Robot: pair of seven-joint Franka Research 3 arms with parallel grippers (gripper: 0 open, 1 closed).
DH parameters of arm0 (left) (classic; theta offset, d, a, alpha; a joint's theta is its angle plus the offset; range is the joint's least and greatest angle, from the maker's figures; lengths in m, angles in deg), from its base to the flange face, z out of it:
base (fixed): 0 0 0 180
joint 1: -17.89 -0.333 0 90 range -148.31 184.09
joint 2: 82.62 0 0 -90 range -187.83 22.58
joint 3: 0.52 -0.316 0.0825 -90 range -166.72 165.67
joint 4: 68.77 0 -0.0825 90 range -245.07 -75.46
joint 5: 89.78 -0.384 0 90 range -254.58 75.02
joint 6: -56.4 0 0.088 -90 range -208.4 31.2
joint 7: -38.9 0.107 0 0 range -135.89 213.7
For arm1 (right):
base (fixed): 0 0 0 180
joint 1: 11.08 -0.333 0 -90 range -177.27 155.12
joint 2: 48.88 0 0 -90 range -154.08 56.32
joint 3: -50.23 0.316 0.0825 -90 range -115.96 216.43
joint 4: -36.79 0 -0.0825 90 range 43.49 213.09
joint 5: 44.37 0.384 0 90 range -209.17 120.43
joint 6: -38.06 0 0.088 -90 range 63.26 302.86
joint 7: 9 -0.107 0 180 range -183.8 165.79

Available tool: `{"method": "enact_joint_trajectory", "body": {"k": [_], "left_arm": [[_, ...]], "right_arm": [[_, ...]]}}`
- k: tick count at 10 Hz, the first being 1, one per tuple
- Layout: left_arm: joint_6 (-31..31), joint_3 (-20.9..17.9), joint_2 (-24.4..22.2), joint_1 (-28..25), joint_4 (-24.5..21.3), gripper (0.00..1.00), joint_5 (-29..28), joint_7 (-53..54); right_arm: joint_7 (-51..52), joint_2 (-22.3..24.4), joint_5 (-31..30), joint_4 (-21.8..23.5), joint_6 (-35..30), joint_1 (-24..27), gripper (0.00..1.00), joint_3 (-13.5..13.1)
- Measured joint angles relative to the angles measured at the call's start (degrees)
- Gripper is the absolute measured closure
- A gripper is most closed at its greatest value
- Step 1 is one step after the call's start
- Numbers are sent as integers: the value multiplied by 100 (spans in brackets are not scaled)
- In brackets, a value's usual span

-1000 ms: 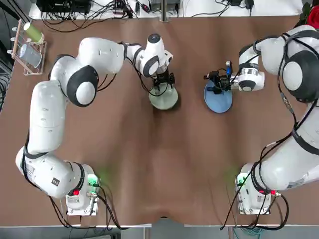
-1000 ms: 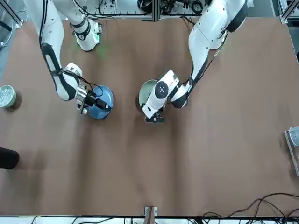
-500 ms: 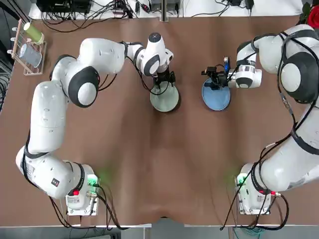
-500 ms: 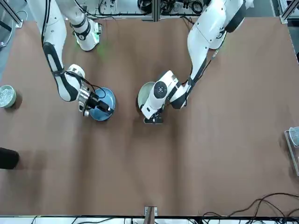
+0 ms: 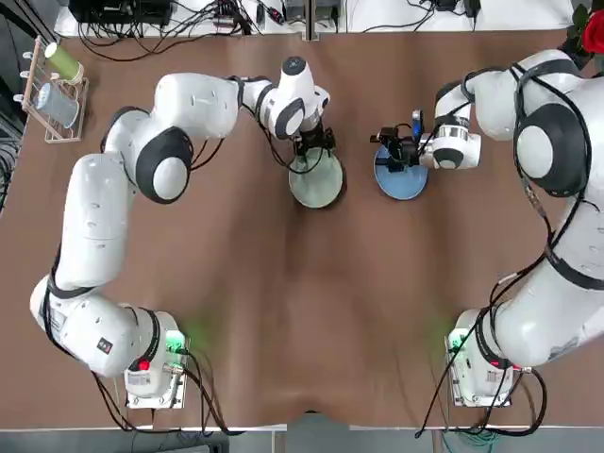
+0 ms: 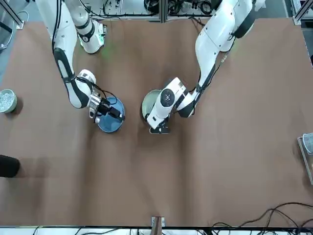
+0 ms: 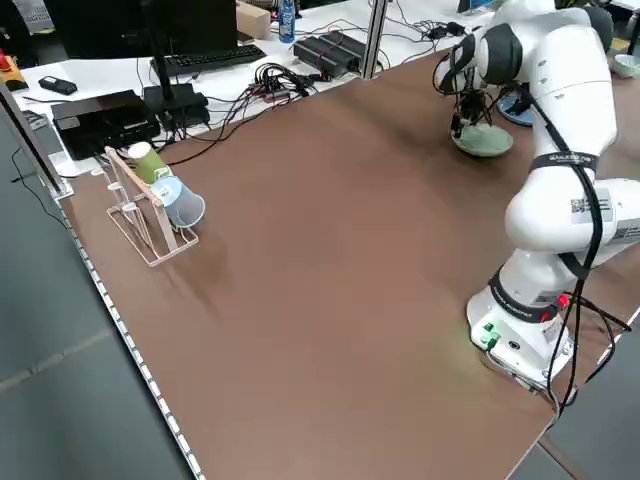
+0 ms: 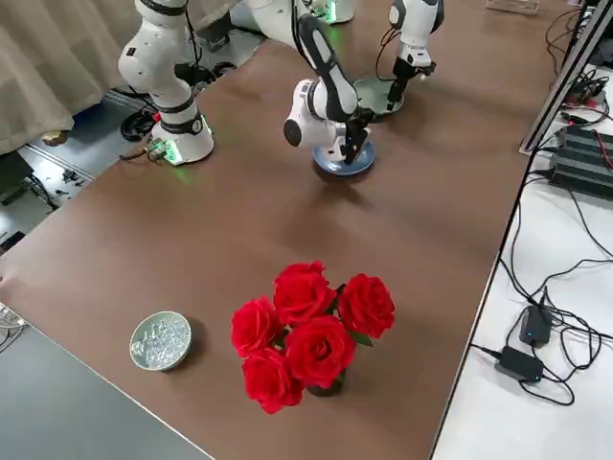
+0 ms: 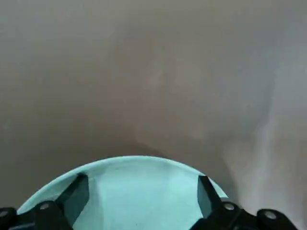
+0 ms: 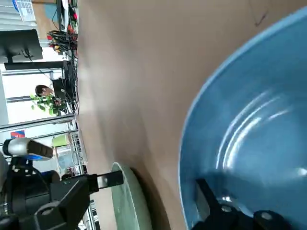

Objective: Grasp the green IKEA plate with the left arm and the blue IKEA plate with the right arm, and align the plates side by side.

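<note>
table (image 5: 311, 302) bare between arm bases | left claw (image 5: 311, 148) pinching far rim of green IKEA plate (image 5: 317, 183) | right claw (image 5: 396, 153) clamped on rim of blue IKEA plate (image 5: 400, 182) | both grasps made; plates near, gap open, neither touching; closing and levelling left, by judgement

— What are the plates made of?
— Smooth plastic: the blue IKEA plate (image 10: 249, 134) glossy with streaked highlights, the green IKEA plate (image 9: 139, 191) duller.
— And the table (image 5: 311, 311)?
— Matt brown, faintly creased like cloth.
</note>
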Motion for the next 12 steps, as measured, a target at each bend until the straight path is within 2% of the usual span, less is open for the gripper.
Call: {"method": "enact_joint_trajectory", "body": {"k": [2,5,9,12], "left_arm": [[-1,-1,66,21,97,0,0,-105],[-5,-2,128,22,210,0,0,-126],[-19,-21,237,23,407,0,0,-207],[-182,-43,393,77,648,0,0,-473]], "right_arm": [[-1,-89,46,-144,-4,-1,2,-3],[1,-180,574,-226,-21,-195,2,2],[-4,-223,844,-272,-16,-379,2,2],[-2,-321,1381,-385,-12,-735,2,6]]}}
